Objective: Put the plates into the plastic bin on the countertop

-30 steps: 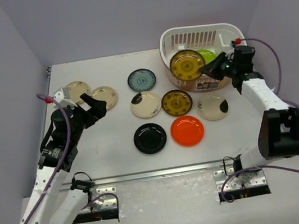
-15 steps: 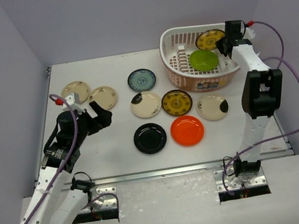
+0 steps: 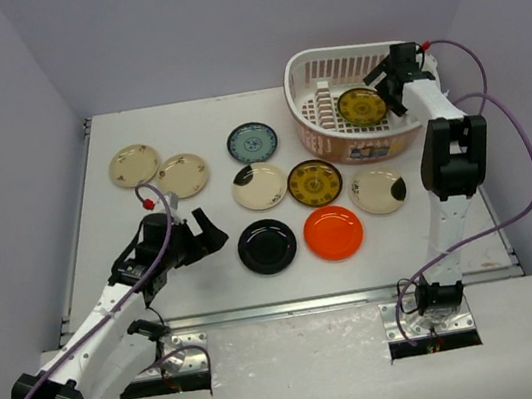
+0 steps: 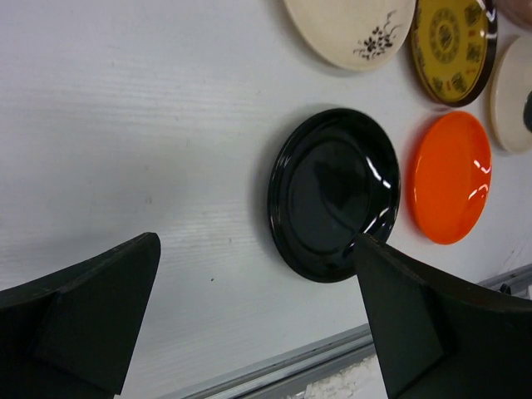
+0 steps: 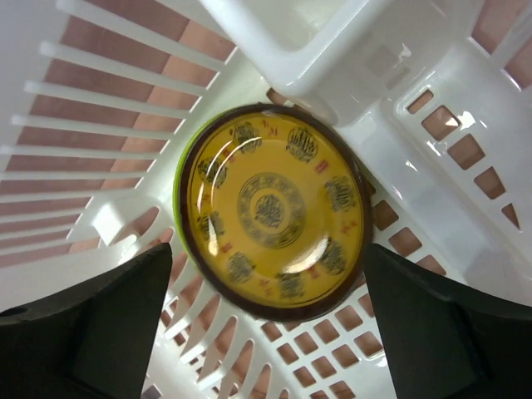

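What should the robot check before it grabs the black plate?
1. Left gripper open: ok.
2. Black plate lying flat on the countertop, nothing on it: ok.
3. Left gripper around the black plate's rim: not ok, it is still apart, to the plate's left.
4. Left gripper's height above the countertop: cannot tell.
5. Right gripper open, not gripping the brown-gold plate: ok.
6. Brown-gold plate inside the plastic bin, on the lime green plate: ok.
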Controlling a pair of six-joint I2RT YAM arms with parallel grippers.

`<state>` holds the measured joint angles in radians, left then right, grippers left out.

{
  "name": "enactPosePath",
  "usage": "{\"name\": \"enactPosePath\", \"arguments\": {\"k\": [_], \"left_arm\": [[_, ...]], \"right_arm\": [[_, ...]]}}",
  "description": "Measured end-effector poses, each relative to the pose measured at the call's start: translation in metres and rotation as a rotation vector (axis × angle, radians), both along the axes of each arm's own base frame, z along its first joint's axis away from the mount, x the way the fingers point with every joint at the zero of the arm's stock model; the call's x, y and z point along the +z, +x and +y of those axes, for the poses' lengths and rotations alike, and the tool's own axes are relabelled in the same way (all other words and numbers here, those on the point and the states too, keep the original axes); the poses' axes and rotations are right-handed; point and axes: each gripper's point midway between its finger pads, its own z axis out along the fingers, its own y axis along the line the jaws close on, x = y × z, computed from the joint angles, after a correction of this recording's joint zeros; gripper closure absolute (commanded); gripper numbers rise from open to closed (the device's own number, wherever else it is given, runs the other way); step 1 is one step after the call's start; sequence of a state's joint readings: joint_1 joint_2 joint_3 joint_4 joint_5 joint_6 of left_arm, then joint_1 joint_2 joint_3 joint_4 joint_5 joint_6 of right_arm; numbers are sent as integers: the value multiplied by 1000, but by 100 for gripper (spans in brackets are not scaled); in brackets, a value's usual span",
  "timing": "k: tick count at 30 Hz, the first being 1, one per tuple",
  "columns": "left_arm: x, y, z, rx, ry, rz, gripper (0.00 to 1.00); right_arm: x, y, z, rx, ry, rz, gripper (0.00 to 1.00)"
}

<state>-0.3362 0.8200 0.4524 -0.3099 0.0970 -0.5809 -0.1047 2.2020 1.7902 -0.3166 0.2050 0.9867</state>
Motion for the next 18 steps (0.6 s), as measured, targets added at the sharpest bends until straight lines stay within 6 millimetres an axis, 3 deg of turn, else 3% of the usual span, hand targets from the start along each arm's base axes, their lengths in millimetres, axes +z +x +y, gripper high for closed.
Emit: {"name": "enactPosePath", "arguments": {"k": [6, 8, 11, 14, 18], "left_arm": [[-26, -10, -21, -51, -28, 72, 0], [-30, -13, -30, -75, -36, 80, 0], [-34, -15, -42, -101, -41, 91, 3], [-43, -15, -48, -109, -26, 111, 9], [-62, -9, -55, -113, 27, 162, 23]], "right_arm": [[37, -4, 4, 34, -16, -39, 1], [64, -9, 11, 68, -18, -72, 1], [119, -20, 27, 152, -22, -163, 1], [177, -43, 64, 302, -28, -288, 1], [217, -128, 160, 670, -11, -412, 1]]}}
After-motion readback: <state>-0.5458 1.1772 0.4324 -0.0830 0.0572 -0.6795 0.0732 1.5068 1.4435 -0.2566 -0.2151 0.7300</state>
